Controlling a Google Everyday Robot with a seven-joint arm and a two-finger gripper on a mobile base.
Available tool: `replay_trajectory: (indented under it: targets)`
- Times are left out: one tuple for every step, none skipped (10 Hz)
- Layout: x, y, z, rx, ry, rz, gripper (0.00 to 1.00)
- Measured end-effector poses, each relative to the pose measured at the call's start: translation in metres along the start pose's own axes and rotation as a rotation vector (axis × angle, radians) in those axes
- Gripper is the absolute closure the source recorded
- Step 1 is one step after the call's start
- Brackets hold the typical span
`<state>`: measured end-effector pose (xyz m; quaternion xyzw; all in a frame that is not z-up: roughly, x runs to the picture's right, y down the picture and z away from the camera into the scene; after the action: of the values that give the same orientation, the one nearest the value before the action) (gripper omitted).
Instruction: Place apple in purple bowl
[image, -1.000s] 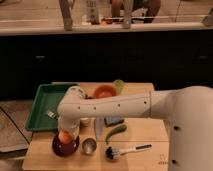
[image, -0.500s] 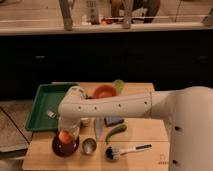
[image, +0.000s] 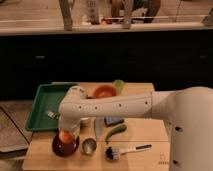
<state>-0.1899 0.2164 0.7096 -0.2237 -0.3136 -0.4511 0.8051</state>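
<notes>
Nearest my view, at the front left of the wooden worktop (image: 145, 135), I see the purple bowl (image: 58, 148). The apple (image: 65, 137) sits over its opening, its orange-red skin showing just above the rim. I can't make out whether it rests in the bowl or hangs clear of it.

The end effector (image: 67, 131) is directly above the purple bowl, right on top of the apple, at the end of the white arm (image: 115, 106) that reaches in from the right. I cannot tell whether it is spread, pressed together or pinching the fruit, because the wrist hides that part.

Just right of the purple bowl stands a shiny metal cup (image: 89, 146), and further right a black brush (image: 120, 150) lies flat. Behind the cup and to the right of the purple bowl is a curved green vegetable (image: 116, 132).

Behind the purple bowl lies a green tray (image: 46, 100). Well beyond the purple bowl and to its right sits an orange-red bowl (image: 104, 91), with a pale green cup (image: 119, 85) just beside it.
</notes>
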Motion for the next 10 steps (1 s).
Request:
replay_trajectory:
  targets:
    - [0.0002, -0.0002, -0.0003, 0.0, 0.0, -0.002, 0.73]
    - [-0.0002, -0.0005, -0.0009, 0.0, 0.001, -0.007, 0.61]
    - [-0.0002, -0.0003, -0.0011, 0.0, 0.001, -0.009, 0.53]
    - [-0.0003, -0.0001, -0.0011, -0.001, 0.0, -0.011, 0.43]
    - [-0.0005, 0.0003, -0.0007, -0.003, -0.002, -0.014, 0.31]
    - [-0.0006, 0.0007, -0.0007, -0.005, -0.003, -0.016, 0.23]
    - [-0.0011, 0.0007, -0.0006, -0.007, -0.004, -0.02, 0.2]
    - [-0.0012, 0.0013, -0.0006, -0.008, -0.005, -0.022, 0.2]
    - [-0.001, 0.003, -0.0008, -0.009, -0.005, -0.022, 0.2]
    - [-0.0009, 0.004, -0.0011, -0.01, -0.004, -0.022, 0.2]
